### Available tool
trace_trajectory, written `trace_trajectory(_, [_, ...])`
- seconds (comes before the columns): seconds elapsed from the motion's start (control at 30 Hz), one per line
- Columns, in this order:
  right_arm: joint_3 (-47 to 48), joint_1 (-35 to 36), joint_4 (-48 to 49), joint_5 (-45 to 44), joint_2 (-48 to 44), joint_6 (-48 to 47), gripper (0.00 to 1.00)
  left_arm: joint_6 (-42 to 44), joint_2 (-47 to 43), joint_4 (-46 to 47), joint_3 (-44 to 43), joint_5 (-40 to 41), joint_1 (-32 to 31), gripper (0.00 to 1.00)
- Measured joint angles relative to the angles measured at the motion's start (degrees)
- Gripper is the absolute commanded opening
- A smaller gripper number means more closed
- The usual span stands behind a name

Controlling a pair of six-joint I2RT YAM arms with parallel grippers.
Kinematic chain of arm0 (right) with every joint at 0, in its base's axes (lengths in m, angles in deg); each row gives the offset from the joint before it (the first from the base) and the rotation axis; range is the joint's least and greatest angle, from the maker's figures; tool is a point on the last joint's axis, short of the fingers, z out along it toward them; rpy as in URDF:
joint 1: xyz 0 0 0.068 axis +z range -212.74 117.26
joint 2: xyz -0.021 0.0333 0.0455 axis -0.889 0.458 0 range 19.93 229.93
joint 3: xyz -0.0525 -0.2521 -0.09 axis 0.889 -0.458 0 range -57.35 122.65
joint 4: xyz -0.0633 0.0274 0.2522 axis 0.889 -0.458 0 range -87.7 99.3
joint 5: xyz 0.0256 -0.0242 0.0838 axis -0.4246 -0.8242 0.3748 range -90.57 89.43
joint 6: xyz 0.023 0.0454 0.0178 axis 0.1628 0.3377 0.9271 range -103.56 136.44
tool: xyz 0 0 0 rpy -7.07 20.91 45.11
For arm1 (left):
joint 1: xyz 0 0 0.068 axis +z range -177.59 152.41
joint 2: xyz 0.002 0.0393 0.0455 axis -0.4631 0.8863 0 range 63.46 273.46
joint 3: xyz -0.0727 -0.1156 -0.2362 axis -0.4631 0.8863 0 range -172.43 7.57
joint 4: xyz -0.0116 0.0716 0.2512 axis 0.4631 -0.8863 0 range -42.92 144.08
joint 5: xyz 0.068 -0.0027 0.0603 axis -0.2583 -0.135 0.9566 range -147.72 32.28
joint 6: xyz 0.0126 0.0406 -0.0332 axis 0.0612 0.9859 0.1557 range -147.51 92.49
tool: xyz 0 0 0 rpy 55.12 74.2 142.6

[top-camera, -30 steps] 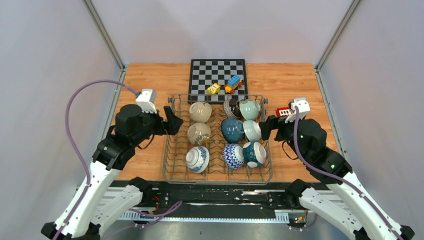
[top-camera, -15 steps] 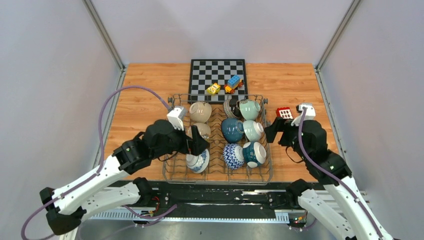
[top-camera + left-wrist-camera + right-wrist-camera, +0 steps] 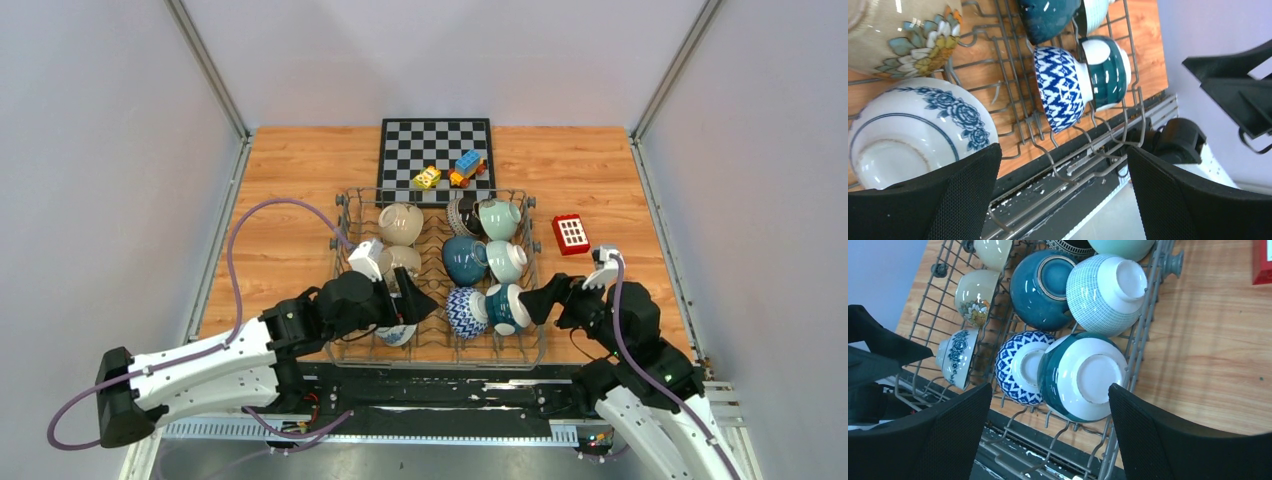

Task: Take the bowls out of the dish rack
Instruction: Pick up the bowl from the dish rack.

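Since all nine bowls [image 3: 465,260] still sit in the dish rack [image 3: 437,352], mid worktop [image 3: 300,200] against its near edge, nothing is unloaded yet and the whole task is left. Left gripper [image 3: 1063,192] is spread wide and empty over the rack's near-left corner, just beside the blue-floral bowl [image 3: 918,130]. Right gripper [image 3: 1048,440] is also spread and empty, above the near-right corner by the teal white-footed bowl [image 3: 1083,375]. Likely first picks: those two.
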Motion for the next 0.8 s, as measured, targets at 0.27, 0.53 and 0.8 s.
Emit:
trace_trajectory(0.27, [-1.5,0.0,2.6,10.2,0.4,1.0,0.84,-0.5,-9.3,-8.0,-1.0,9.2,0.0,0.99])
trace_trajectory(0.53, [-0.6,1.2,6.0,19.1,5.8,1.7,0.82,2.9,-15.9,-19.0,-1.9,14.0,0.0,1.00])
trace_trajectory(0.8, [7.2,22.4,7.3,8.2,17.0,1.7,0.82,6.6,-22.1,-26.0,-3.4,18.3,-0.1,1.00])
